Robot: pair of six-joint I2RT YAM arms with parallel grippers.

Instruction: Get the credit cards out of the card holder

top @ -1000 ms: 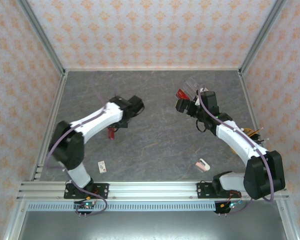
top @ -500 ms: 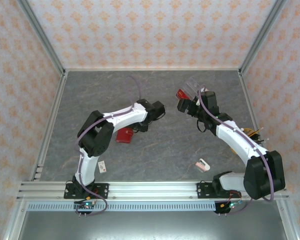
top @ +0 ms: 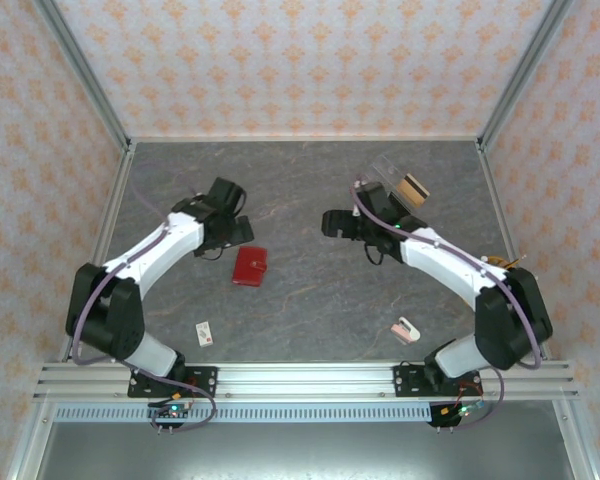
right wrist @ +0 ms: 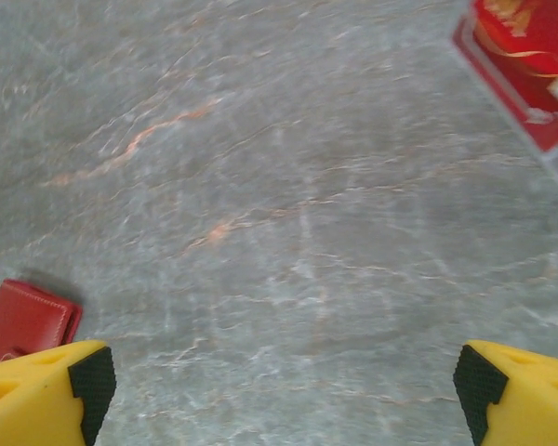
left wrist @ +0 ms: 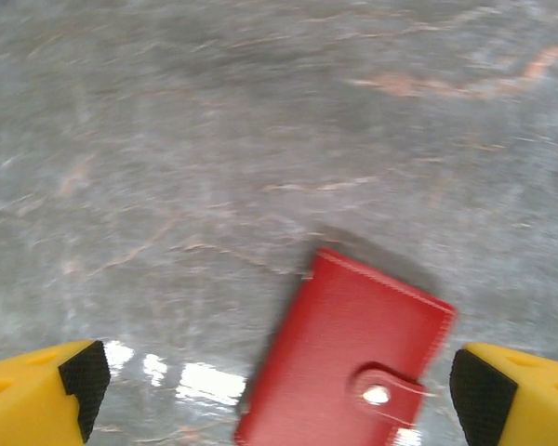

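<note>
The card holder is a red wallet lying flat on the grey table, shut, its snap strap fastened. Any credit cards inside it are hidden. One tan credit card with a dark stripe rests on the clear tray at the back right. My left gripper hovers just behind and left of the wallet, open and apart from it, with the wallet low between its yellow fingers. My right gripper is open over bare table, right of the wallet, whose corner shows at its left finger.
A flat red card sits in the clear tray. A tiny white card with a red mark lies near the front left, and a small pink-and-white object near the front right. Patterned walls close in the table.
My left gripper opened and let go of the wallet, which now lies flat; that arm drew back to the left. My right arm swung left from the tray toward the middle, uncovering the tan card.
</note>
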